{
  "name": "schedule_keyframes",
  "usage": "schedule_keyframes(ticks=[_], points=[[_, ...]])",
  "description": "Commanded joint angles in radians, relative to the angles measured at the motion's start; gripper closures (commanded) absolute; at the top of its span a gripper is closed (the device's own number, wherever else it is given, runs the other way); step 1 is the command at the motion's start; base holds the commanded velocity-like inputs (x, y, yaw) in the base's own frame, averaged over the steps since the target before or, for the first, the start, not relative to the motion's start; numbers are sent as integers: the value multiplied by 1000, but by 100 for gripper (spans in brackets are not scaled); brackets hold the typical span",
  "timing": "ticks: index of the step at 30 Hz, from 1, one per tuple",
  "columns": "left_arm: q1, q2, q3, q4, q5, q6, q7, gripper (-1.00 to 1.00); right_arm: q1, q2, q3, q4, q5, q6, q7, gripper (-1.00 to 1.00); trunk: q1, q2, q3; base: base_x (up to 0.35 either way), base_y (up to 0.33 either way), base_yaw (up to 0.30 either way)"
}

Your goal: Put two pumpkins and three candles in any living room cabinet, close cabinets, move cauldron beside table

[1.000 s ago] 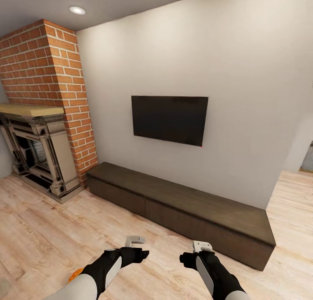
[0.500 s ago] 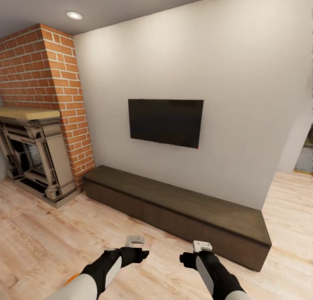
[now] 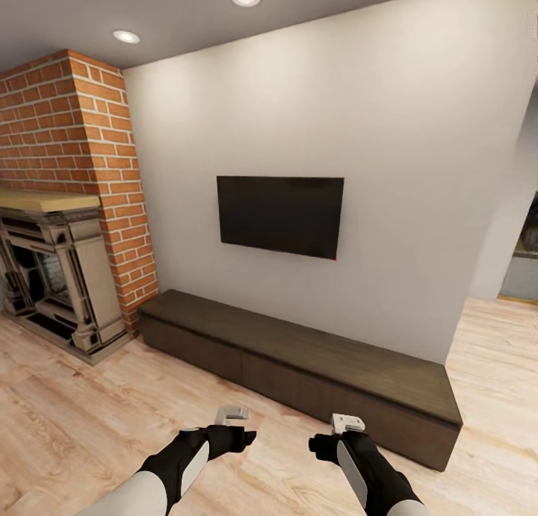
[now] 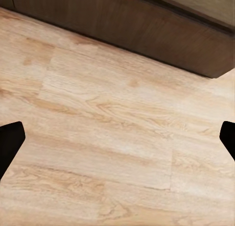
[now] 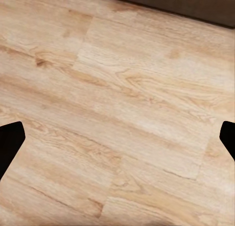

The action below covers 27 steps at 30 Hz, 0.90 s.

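Note:
The cabinet [image 3: 299, 359], a long low dark-brown unit with flat fronts all shut, stands against the white wall ahead. My left gripper [image 3: 233, 414] and right gripper [image 3: 348, 424] hover over the wood floor a short way in front of it. The left wrist view looks down at floorboards with the cabinet [image 4: 147, 25] front beyond. There the left gripper [image 4: 117, 142] is open, its black fingertips [image 4: 10, 142] far apart with nothing between. The right gripper [image 5: 117, 142] is open over bare floor as well. Pumpkins, candles, cauldron and table are out of view.
A beige stone fireplace [image 3: 56, 277] sits in a red brick chimney [image 3: 82, 150] at the left. A black TV [image 3: 280, 216] hangs above the cabinet. A doorway [image 3: 523, 262] opens at the right. Light wood floor [image 3: 90, 419] spreads around me.
The head view has tilted up, so the wall and cabinet sit lower and more ceiling shows. An orange thing at the bottom left has slipped out of frame. Both arms hold their pose.

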Motion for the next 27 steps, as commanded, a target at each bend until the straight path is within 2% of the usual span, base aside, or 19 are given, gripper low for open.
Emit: schedule_keyframes(ticks=[1, 9, 27], points=[[0, 0, -4, -2, 4, 6, -1, -100, 0, 1, -1, -1, -11, 3, -7, -100, 0, -1, 0, 0, 0, -6], [0, 0, -4, -2, 4, 6, -1, -100, 0, 1, -1, -1, -11, 3, -7, -100, 0, -1, 6, 0, 0, -103], [0, 1, -4, -3, 4, 4, -2, -100, 0, 0, -1, -1, -11, 3, -7, -100, 0, -1, 24, 0, 0, -229]])
